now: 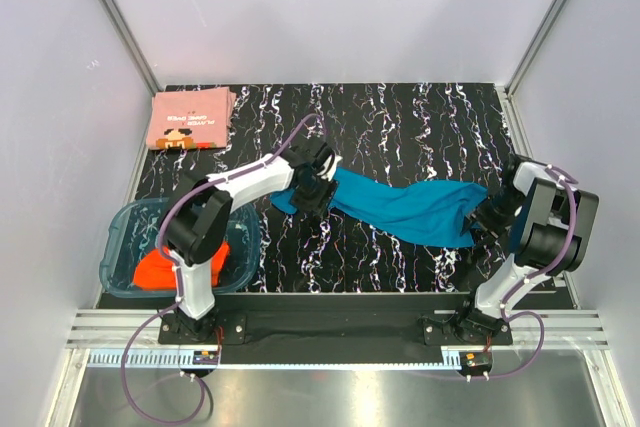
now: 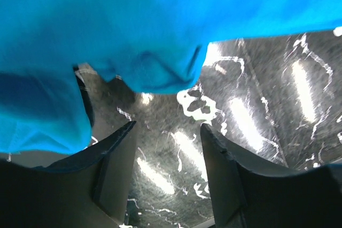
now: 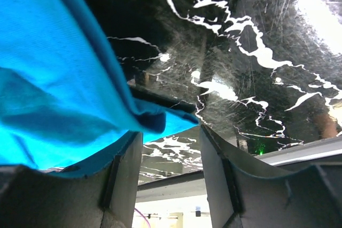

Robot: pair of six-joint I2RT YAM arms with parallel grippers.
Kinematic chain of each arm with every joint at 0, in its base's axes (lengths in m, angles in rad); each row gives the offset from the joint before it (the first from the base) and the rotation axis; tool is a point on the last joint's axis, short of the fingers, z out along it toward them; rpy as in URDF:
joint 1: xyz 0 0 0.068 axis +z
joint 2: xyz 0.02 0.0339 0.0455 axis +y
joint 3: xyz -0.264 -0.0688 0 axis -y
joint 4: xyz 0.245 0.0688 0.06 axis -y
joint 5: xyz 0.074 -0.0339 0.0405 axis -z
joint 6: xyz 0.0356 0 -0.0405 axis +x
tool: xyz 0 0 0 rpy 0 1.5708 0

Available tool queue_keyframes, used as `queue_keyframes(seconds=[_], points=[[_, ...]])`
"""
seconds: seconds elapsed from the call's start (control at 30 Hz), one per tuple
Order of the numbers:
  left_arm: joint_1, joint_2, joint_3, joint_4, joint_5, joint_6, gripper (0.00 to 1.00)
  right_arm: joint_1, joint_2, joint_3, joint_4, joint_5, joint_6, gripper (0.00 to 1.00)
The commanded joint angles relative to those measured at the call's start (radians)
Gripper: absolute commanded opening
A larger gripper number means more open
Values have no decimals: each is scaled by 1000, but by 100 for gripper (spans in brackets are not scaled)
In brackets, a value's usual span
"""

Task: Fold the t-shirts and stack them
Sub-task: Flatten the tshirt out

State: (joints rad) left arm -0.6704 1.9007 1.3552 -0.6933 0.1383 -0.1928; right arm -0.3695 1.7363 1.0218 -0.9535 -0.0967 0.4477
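Three t-shirts show from above. The teal-blue t-shirt lies stretched in a loose band across the middle of the black marbled worktop. The salmon-pink t-shirt sits folded at the far left corner. The orange-red t-shirt is bunched in the clear blue tub at the near left, partly hidden by the left arm. That arm reaches forward and inward, with the left hand pointing down at the teal shirt's left end. The right arm is folded back on itself with its elbow high, and the right hand sits low at the shirt's right end.

In the left wrist view the hand is released, with its fingers apart and bare worktop in the gap. Teal cloth lies just beyond the tips, not pinched.

In the right wrist view the hand is likewise released, fingers parted. A corner of the teal cloth lies just beyond one finger's tip and pokes toward the gap; both fingers are bare.
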Motion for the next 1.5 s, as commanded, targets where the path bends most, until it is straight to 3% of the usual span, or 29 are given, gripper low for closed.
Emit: queue_keyframes(seconds=[0.0, 0.33, 0.4, 0.43, 0.5, 0.57, 0.83, 1.17, 1.3, 1.33, 1.47], points=[[2, -89, -19, 14, -6, -7, 54, -2, -9, -12, 39, 23, 13, 53], [2, -144, -45, -6, -19, -2, 50, -11, 26, -35, 102, 91, 20, 41], [2, -146, -45, -12, -23, 3, 50, -11, 35, -28, 96, 91, 22, 31], [2, -144, -45, -12, -25, 4, 50, -11, 29, -25, 91, 91, 23, 21], [2, -147, -53, 4, -13, 12, 57, -11, -9, -23, 68, 89, 32, 14], [2, -147, -82, 50, 13, 22, 62, -11, -38, -12, 29, 80, 42, 1], [-32, -58, -64, 155, -75, -7, 61, -9, -129, -8, -24, -4, 60, 0], [-29, 136, 117, 170, -175, 27, 59, -9, -152, -2, -42, -20, 31, 0], [-29, 199, 208, 114, -206, 23, 42, -9, -150, 20, -54, -35, 22, 0], [-29, 202, 208, 104, -210, 20, 25, -9, -150, 29, -60, -37, 17, 0], [-31, 132, 174, 83, -241, 16, 1, 24, -159, 63, -85, -25, 13, 0]])
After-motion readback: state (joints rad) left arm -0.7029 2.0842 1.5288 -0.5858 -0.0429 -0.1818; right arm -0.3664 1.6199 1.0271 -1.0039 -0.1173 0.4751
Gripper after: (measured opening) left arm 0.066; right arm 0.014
